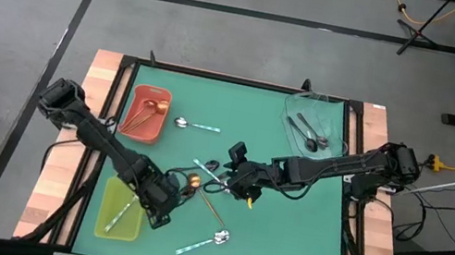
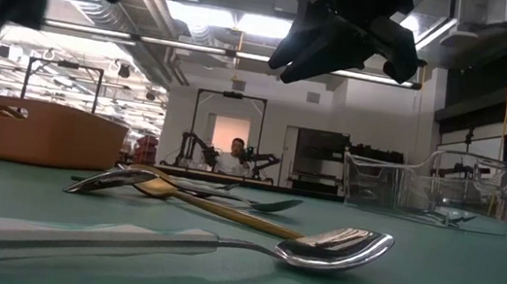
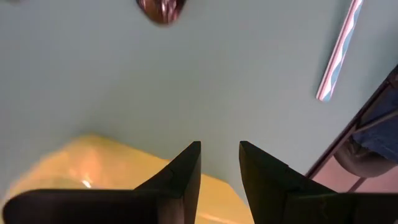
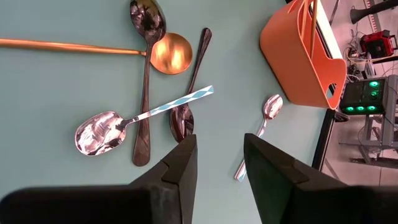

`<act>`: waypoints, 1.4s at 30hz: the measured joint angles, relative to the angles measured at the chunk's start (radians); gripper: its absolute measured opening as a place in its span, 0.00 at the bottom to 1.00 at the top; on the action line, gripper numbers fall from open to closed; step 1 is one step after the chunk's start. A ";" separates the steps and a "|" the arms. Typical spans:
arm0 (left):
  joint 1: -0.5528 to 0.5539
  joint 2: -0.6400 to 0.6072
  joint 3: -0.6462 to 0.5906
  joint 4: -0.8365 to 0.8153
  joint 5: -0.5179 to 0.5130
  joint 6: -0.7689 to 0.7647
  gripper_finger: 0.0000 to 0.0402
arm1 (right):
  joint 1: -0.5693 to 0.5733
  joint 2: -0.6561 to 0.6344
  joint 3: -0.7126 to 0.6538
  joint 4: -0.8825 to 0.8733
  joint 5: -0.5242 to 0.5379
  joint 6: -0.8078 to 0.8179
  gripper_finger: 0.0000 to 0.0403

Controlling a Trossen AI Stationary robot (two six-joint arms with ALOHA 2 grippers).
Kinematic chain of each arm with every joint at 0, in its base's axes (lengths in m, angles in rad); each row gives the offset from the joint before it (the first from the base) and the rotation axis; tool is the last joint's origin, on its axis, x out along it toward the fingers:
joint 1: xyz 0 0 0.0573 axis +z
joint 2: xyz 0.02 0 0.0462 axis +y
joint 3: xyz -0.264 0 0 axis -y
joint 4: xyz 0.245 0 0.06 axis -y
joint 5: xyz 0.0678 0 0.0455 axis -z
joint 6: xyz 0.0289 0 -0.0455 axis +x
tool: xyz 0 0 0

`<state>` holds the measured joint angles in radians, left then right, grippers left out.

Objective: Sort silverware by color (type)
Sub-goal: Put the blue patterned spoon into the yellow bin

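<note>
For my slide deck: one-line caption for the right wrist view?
Open right gripper above crossed black, copper and mint-handled spoons beside the red tray.

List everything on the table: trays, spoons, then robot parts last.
Mat: one, green, covering the table.
Red tray: one, mat's left; copper spoons inside, number unclear.
Yellow-green tray: one, high view's lower left; one mint-handled spoon inside.
Clear tray: one, upper right; two dark spoons inside.
Loose mint-handled spoons: three; beside red tray, mid-mat, lower edge.
Loose dark spoons: two, mid-mat cluster.
Loose copper spoon: one, same cluster.
Left gripper: open, empty, by yellow-green tray.
Right gripper: open, empty, above cluster.
</note>
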<state>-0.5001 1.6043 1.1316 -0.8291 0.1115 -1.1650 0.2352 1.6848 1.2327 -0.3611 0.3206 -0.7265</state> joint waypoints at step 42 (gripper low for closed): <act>0.503 0.000 0.000 0.004 -0.159 0.733 0.26 | 0.000 0.000 0.000 0.000 0.000 0.000 0.31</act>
<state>0.0029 1.6043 1.1317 -0.8249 -0.0476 -0.4315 0.2349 1.6848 1.2327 -0.3608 0.3204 -0.7264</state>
